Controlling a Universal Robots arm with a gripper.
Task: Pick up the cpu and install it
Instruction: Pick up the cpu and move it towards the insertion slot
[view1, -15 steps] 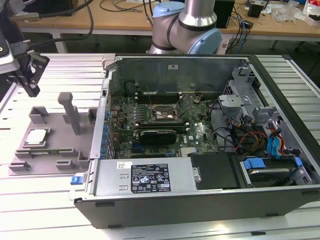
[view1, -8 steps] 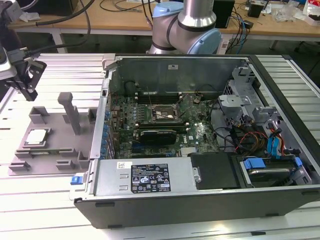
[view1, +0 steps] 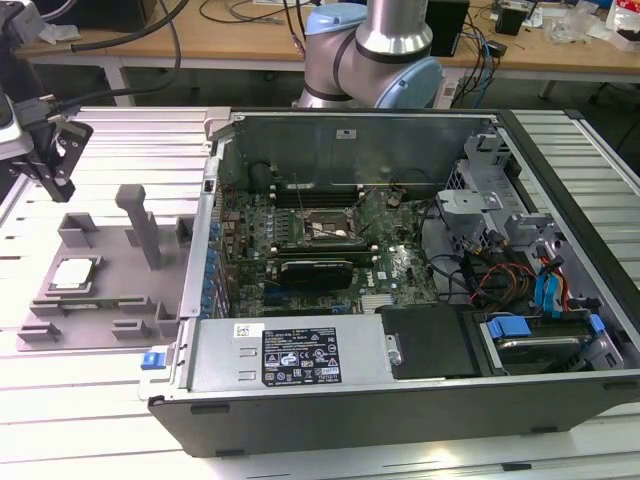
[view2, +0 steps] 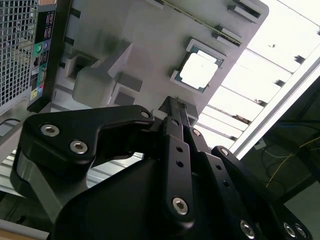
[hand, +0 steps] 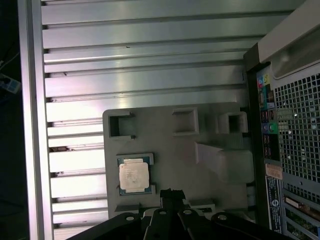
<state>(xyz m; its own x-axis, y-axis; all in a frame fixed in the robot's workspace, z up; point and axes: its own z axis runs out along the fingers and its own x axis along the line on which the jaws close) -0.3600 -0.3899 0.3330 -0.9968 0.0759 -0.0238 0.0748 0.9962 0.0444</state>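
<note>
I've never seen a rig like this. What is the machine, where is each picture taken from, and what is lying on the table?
It is one robot arm with a gripper at its end. The exterior view comes from a camera off the arm. Both wrist views come from cameras riding on the arm, looking past the gripper. On the slatted metal table stands an open computer case, its socket showing. At the exterior view's left lies a grey tray holding the cpu, a small silvery square. The gripper hangs above the tray, apart from the cpu, which is not held.
</note>
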